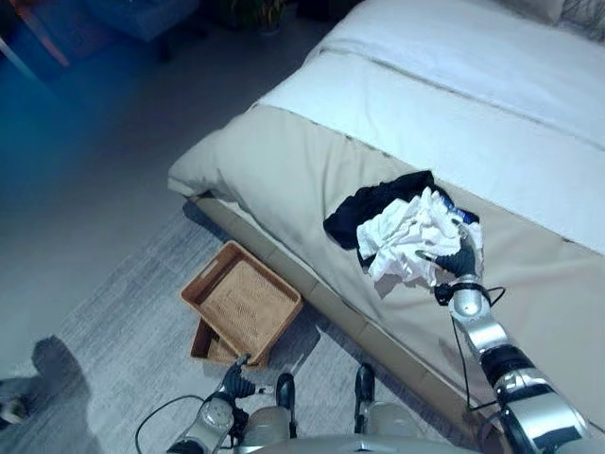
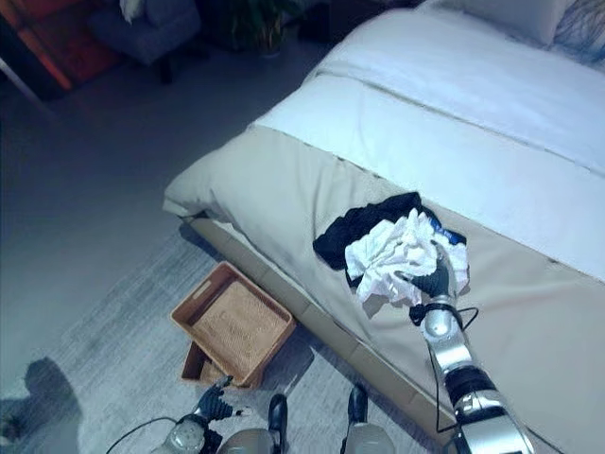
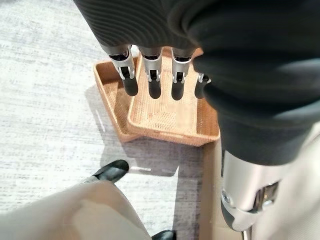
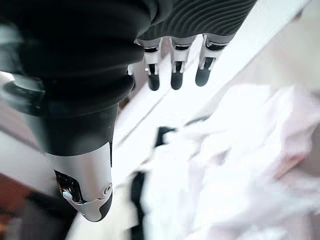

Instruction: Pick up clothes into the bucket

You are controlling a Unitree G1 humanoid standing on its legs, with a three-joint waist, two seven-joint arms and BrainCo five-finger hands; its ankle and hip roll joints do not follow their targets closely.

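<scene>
- Clothes: a white garment (image 1: 411,236) lies on a dark garment (image 1: 369,210) on the bed (image 1: 284,161), just past the right hand (image 1: 458,261).
- Right wrist view shows its fingers (image 4: 173,75) straight above the white cloth.
- Left hand (image 3: 150,65) hangs with straight fingers over the wicker tray (image 3: 170,112) on the floor.

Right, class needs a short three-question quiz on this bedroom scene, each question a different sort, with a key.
1. True or false: the white garment lies on the bed, partly over a dark garment.
2. Where do the woven trays sit? A) on the bed B) on the rug beside the bed C) in the left hand
3. Fill in: the right hand, fingers straight, is at the ____ garment.

Key: 1 true; 2 B; 3 white.
</scene>
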